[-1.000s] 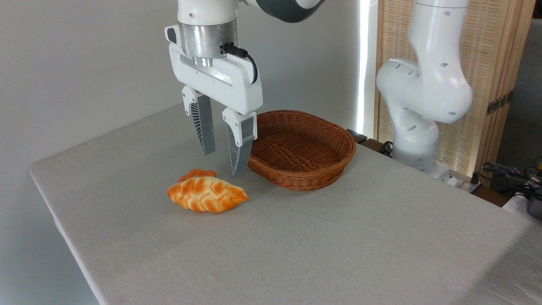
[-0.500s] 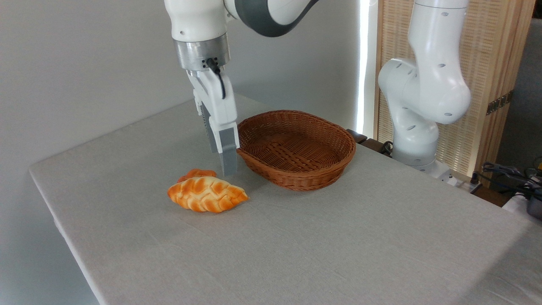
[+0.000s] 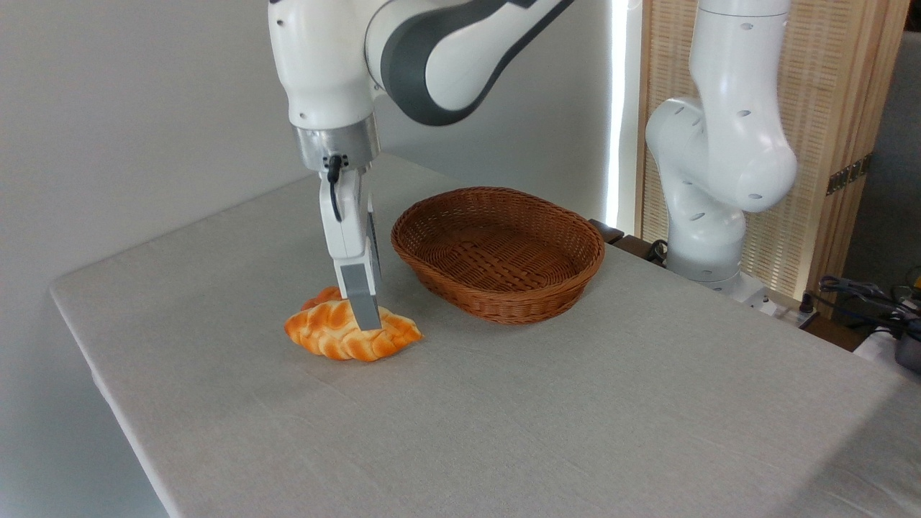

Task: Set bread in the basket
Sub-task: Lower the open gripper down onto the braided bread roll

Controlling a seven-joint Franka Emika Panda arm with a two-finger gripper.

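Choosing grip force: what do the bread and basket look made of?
Bread: glossy, evenly coloured orange crust with cream grooves; probably a foam or plastic replica, though I can't be sure. Basket: reddish-brown woven wicker or rattan, strands visibly interlaced, slight sheen.

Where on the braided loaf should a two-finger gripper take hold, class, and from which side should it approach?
Grip the braided loaf across its thick middle, coming straight down from above. It lies flat on the table with tapered ends, so the middle looks the most secure hold. The gripper is already over that part.
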